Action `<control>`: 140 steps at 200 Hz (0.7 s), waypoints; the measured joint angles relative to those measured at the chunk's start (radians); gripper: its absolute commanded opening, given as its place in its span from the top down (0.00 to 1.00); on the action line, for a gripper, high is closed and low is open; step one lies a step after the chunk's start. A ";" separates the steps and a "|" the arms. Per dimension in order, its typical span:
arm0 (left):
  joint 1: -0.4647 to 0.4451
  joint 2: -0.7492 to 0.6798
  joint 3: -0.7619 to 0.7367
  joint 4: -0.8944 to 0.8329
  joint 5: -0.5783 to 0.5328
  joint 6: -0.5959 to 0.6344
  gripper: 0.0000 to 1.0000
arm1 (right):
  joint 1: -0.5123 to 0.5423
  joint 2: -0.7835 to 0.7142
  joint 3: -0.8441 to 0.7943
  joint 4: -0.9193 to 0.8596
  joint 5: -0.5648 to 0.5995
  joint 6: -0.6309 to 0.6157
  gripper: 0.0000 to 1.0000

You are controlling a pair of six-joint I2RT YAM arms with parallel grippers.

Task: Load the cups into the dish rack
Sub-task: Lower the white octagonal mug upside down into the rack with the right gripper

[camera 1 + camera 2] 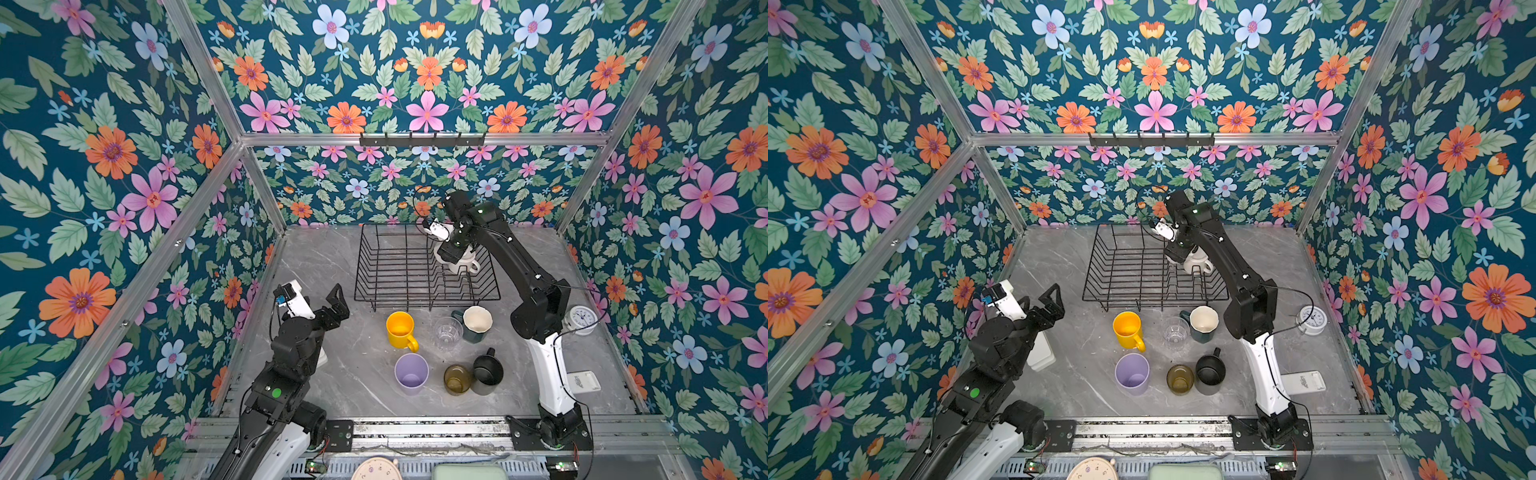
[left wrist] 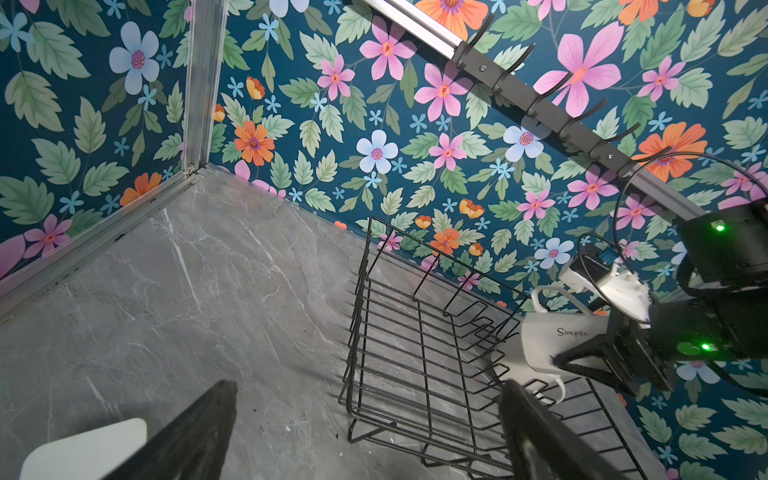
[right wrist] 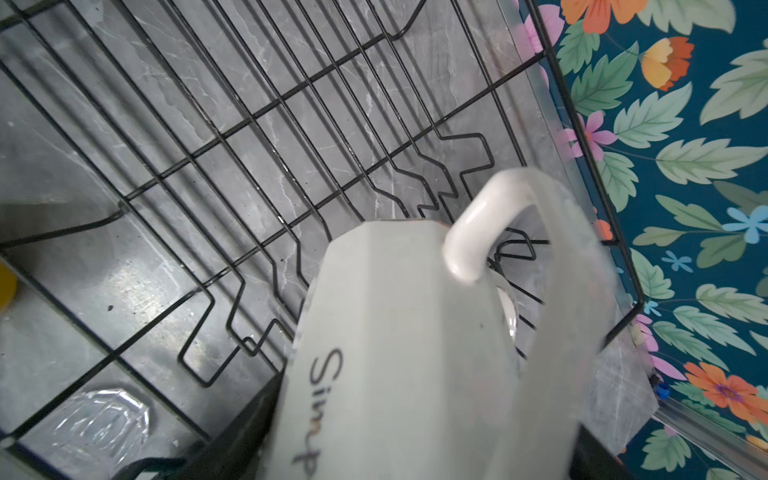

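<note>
One white mug (image 2: 552, 347) with "Simple" script.

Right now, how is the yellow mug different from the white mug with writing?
The yellow mug stands upright on the table; the white mug is tipped on its side over the rack. The yellow mug is free, while the right gripper holds the white mug. The yellow mug looks plain; the white mug has writing. Both have a handle.
</note>
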 measured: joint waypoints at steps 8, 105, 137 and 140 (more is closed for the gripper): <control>0.000 0.003 0.000 0.002 0.000 0.000 0.00 | 0.000 0.003 -0.002 0.005 0.001 -0.010 1.00; 0.000 0.034 0.000 0.012 0.001 -0.004 0.00 | -0.001 0.061 -0.005 0.031 -0.022 -0.063 1.00; 0.000 0.035 0.000 0.017 0.002 -0.004 0.00 | -0.002 0.077 -0.004 0.030 -0.038 -0.067 1.00; 0.000 0.035 0.000 0.017 0.002 -0.004 0.00 | -0.002 0.077 -0.004 0.030 -0.040 -0.068 1.00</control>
